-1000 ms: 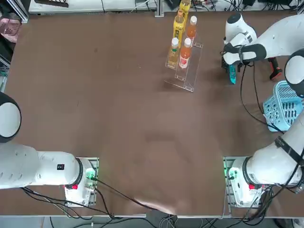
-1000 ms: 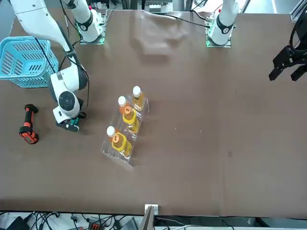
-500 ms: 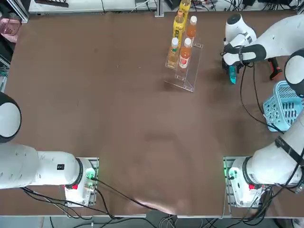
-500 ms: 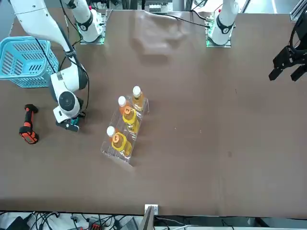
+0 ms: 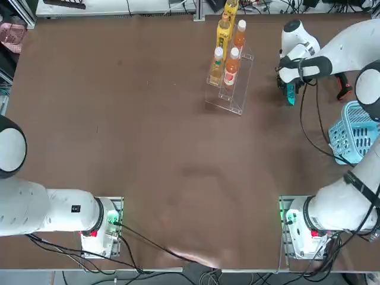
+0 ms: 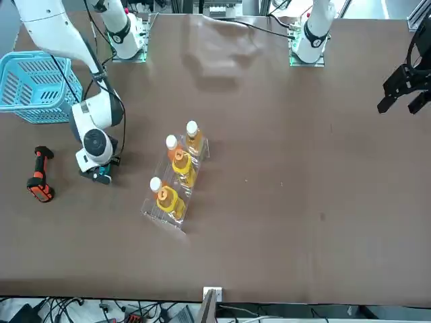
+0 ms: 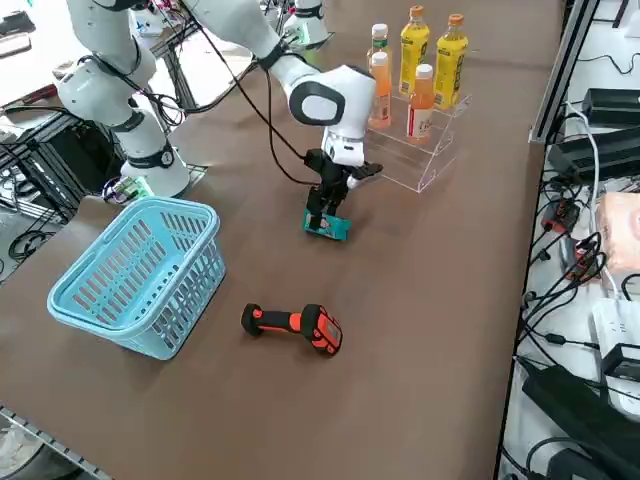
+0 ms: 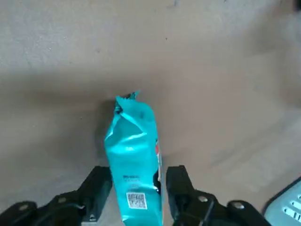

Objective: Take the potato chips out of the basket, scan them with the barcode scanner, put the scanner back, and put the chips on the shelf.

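Observation:
The teal potato chips (image 8: 134,150) packet lies on the brown table, to the right of the shelf (image 5: 236,89) in the top view. My right gripper (image 8: 138,181) reaches down over it, one finger pressed against each long side, shut on the packet. The same gripper (image 7: 322,212) and chips (image 7: 329,227) show in the right side view, and again as gripper (image 5: 289,88) over chips (image 5: 290,95) from overhead. The black and orange barcode scanner (image 7: 295,326) lies on the table near the light blue basket (image 7: 130,270), which stands with nothing in it.
The clear stepped shelf (image 7: 432,150) carries several orange and yellow drink bottles (image 7: 412,40). The basket (image 5: 354,132) stands near the table's right edge, with the scanner (image 5: 344,86) beyond it. A black cable hangs from my right arm over the table.
The fingers have closed in from both sides onto the chips packet. The arm and the packet stay in the same place.

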{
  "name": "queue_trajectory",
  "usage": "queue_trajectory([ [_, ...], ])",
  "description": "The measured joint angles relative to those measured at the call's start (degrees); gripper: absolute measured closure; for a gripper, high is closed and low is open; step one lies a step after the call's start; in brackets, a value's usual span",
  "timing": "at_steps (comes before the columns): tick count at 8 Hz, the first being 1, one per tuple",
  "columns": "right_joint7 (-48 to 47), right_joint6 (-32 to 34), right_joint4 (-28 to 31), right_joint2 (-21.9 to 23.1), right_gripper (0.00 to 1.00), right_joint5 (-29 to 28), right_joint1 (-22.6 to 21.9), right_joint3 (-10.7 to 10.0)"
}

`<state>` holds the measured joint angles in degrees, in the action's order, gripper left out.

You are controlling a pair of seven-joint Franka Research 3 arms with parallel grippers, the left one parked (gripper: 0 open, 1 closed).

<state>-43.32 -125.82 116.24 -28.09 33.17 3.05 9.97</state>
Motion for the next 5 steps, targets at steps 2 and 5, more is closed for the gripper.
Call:
queue_trajectory([
  [2,-0.07,0.0,-0.01,-0.01,0.45,0.0,0.0,-0.01],
  [5,-0.24,-0.11,-0.23,0.01,0.51,-0.01,-0.05,0.06],
])
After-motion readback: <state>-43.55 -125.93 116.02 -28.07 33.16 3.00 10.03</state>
